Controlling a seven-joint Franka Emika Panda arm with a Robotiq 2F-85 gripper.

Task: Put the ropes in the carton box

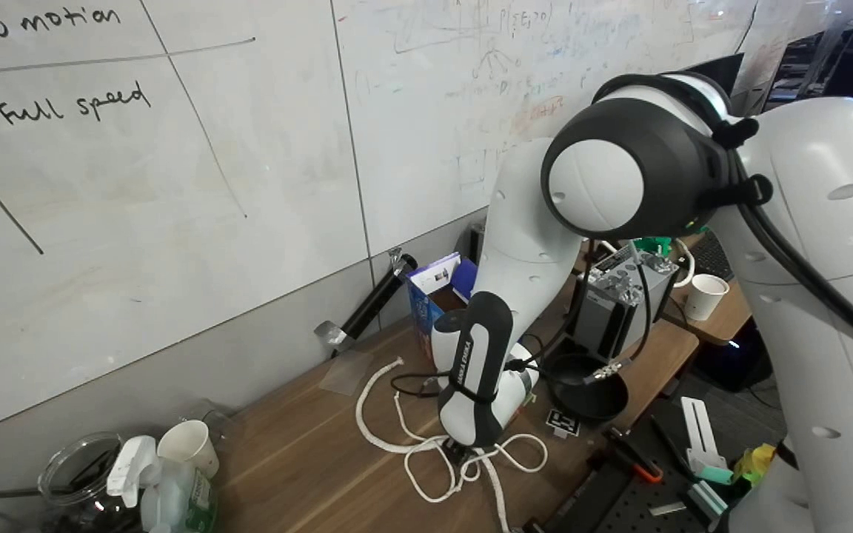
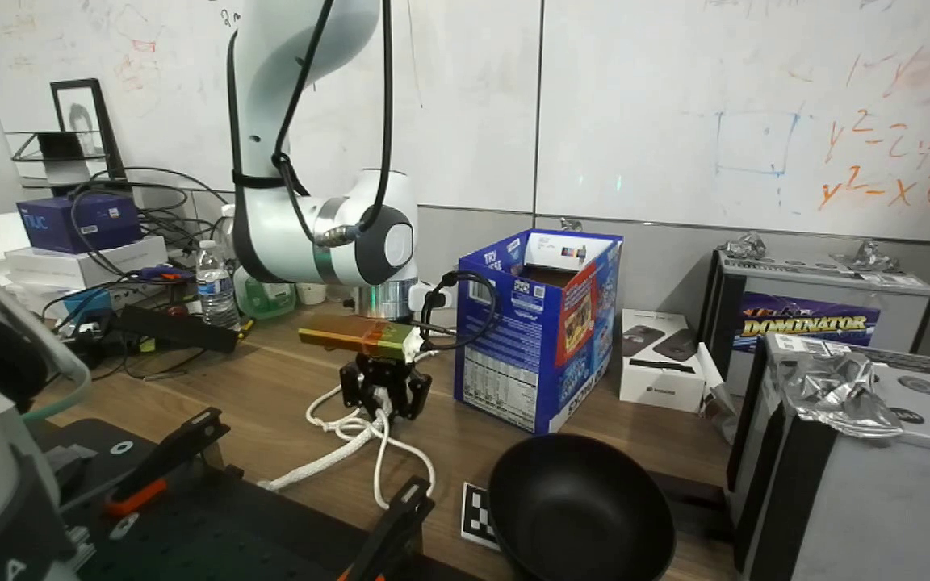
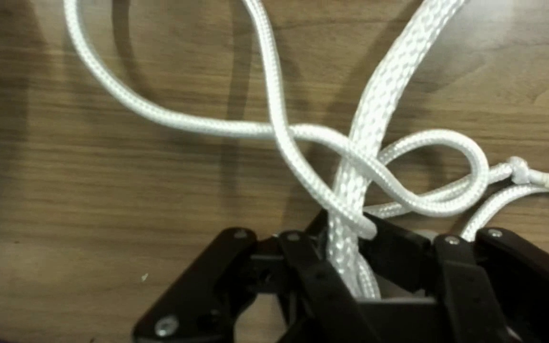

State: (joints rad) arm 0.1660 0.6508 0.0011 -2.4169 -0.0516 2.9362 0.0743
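White braided ropes (image 3: 373,112) spread over the counter (image 3: 88,214), upper middle of the wrist view, their thick strand pinched in the claw (image 3: 344,229). Best to lift until every trailing loop clears the rim of the blue carton box (image 2: 529,343), right of centre in an exterior view. The wrist view bares this grip; in an exterior view the arm (image 1: 526,211) mostly covers it.
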